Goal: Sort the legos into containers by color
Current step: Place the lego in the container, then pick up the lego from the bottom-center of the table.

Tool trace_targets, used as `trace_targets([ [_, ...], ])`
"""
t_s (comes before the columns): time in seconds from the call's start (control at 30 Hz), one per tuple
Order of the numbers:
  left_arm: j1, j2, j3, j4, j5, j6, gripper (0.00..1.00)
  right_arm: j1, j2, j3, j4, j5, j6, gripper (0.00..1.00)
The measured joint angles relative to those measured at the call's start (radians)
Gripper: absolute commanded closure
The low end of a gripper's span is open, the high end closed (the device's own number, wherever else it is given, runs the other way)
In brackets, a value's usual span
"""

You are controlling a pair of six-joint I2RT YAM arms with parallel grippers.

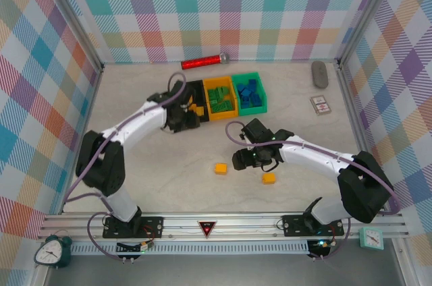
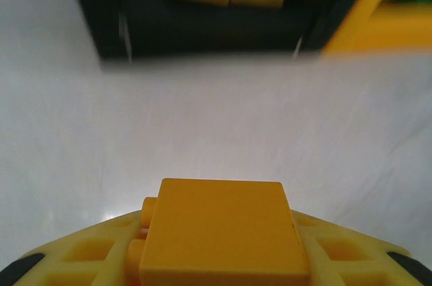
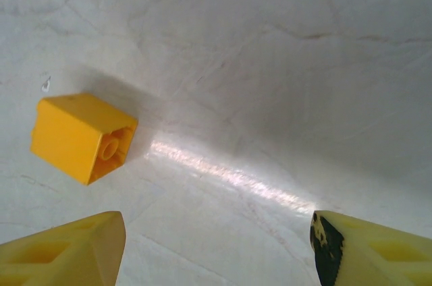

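Delivering on the left, lining up a pick on the right.
My left gripper [image 1: 181, 119] is clamped on a yellow-orange studded plastic brick [image 2: 223, 232], just short of the black rectangular plastic bin [image 2: 111, 16] at the top of the frame. Next, I judge, I go forward over its rim and release. My right gripper [image 3: 216, 232] hangs with jaws apart. A second yellow-orange brick [image 3: 79, 136] lies on the table at left, so I must shift toward it and descend.

Pale table [image 1: 169, 185]: black bin [image 1: 198, 84], orange bin [image 1: 221, 118], green bin [image 1: 253, 109], red cylinder [image 1: 202, 63], grey oval [image 1: 319, 73], small card [image 1: 320, 104], two orange bricks [image 1: 220, 168] [image 1: 268, 179].
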Motion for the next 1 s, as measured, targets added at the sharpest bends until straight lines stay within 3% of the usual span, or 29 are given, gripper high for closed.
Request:
trace_targets([
  [0.13, 0.063, 0.158, 0.240, -0.014, 0.008, 0.043, 0.64, 0.051, 0.008, -0.003, 0.019, -0.004, 0.023, 0.27],
  [0.27, 0.111, 0.317, 0.447, -0.045, 0.039, 0.070, 0.41, 0.084, 0.037, -0.003, 0.047, -0.006, 0.040, 0.25],
  [0.4, 0.130, 0.385, 0.503, -0.056, 0.084, 0.085, 0.29, 0.106, 0.085, 0.008, 0.061, -0.005, 0.051, 0.23],
  [0.6, 0.134, 0.244, 0.282, 0.020, 0.125, 0.089, 0.24, 0.126, 0.180, 0.075, 0.068, -0.002, 0.052, 0.22],
  [0.87, 0.133, -0.164, -0.029, 0.101, 0.127, 0.089, 0.24, 0.151, 0.249, 0.170, 0.081, -0.005, 0.051, 0.20],
  [1.0, 0.133, -0.269, -0.121, 0.103, 0.115, 0.089, 0.23, 0.155, 0.312, 0.217, 0.083, -0.006, 0.052, 0.22],
])
